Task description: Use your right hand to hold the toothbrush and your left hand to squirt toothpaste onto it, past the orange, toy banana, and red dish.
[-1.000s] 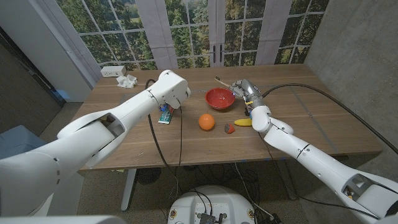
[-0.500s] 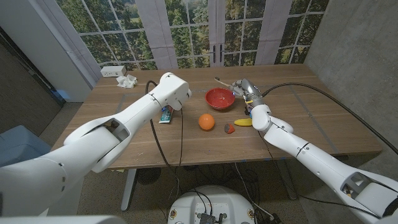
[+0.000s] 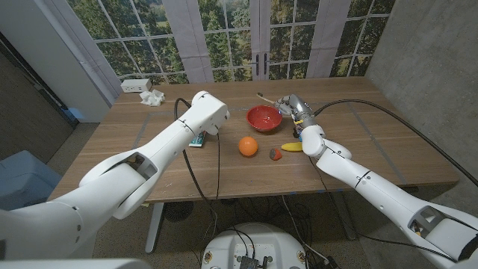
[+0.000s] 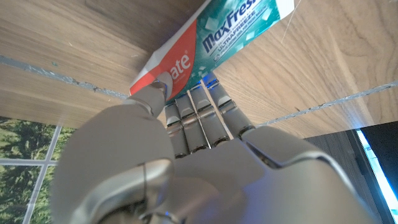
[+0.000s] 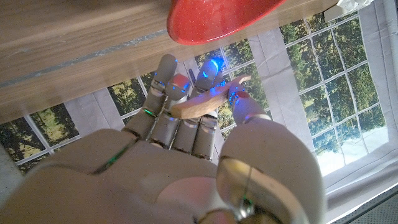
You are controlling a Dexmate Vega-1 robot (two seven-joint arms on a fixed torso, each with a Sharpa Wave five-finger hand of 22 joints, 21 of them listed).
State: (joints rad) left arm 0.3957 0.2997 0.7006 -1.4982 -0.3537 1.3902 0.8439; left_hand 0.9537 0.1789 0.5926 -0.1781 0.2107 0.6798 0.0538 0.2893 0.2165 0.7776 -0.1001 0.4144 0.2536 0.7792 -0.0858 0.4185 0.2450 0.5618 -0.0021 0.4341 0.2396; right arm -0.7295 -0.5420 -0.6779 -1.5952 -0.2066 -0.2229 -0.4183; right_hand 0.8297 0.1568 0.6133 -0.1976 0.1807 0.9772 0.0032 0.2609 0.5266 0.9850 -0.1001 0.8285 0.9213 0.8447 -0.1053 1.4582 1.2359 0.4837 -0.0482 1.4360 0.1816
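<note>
At the frame's center-left, on the bench [image 3: 149, 142], we closed our left robot hand [image 4: 186, 149] on the toothpaste [image 4: 214, 37]; at center-right, beside the dish [image 3: 264, 117], our right robot hand [image 3: 297, 112] clasped the toothbrush [image 5: 208, 101].

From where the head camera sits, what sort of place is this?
Probably a lab or office room set up for robot trials: a wooden table on a frame, a power strip at its far corner, tall paned windows facing trees, bare concrete-look walls.
</note>
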